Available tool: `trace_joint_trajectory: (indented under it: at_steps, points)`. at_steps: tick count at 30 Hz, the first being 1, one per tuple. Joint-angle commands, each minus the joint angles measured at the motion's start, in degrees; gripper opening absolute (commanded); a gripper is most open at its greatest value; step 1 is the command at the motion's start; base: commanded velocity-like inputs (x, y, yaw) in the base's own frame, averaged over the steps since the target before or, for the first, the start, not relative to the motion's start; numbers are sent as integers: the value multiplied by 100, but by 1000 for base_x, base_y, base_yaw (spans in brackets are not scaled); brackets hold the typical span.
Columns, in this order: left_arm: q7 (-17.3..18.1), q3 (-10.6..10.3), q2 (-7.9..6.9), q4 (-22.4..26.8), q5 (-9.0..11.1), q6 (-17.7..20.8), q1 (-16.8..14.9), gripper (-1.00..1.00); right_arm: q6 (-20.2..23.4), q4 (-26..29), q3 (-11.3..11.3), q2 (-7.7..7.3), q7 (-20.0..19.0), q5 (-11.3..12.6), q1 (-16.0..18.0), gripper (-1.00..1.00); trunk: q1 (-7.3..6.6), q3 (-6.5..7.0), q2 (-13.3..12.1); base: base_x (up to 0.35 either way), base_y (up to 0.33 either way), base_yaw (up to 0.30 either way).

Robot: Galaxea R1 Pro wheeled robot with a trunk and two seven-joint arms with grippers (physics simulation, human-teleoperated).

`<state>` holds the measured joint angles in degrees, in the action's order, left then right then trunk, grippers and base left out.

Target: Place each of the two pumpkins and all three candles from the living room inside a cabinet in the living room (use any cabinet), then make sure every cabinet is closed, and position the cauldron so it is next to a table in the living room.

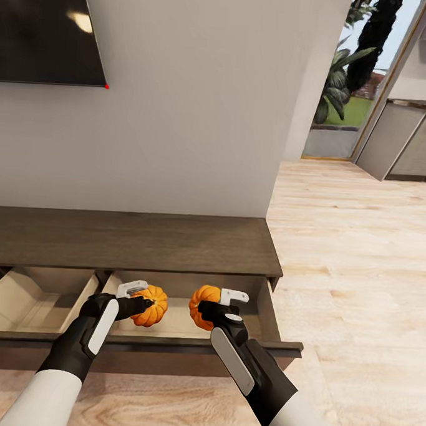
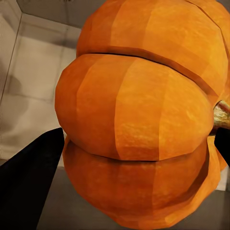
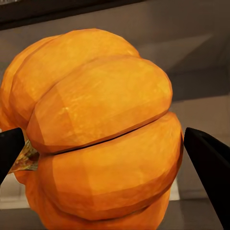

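Orange pumpkins both hang over the cabinet's (image 1: 136, 240) open drawer (image 1: 267, 309): my left gripper (image 1: 143, 298) pinches one pumpkin (image 1: 152, 305), my right gripper (image 1: 224, 303) the other pumpkin (image 1: 203, 306), ready to drop inside.

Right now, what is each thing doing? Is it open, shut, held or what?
Left gripper: shut on the left pumpkin.
Right gripper: shut on the right pumpkin.
Left pumpkin: held above the open right drawer.
Right pumpkin: held above the same drawer.
Right drawer of the cabinet: pulled open.
Left drawer: pulled open too.
Screen on the wall: dark.
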<state>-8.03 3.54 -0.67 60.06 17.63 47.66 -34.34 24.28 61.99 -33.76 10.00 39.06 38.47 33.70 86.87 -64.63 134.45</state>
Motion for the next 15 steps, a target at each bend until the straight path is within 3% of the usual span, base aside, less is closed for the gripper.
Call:
trace_joint_trajectory:
  at_steps: [1,12,15]
  points:
    - [-50,-1,1,6,65,24,-2,-100,15,6,-8,0,40,29,5,-100,0,-5,2,161,0,0]
    - [-50,-2,5,6,65,27,-2,-100,38,6,0,0,40,24,5,-100,0,-5,2,74,-12,0]
    - [-50,-2,5,6,65,25,-2,-100,69,0,16,0,51,17,9,-100,66,-59,122,2,-1,0]
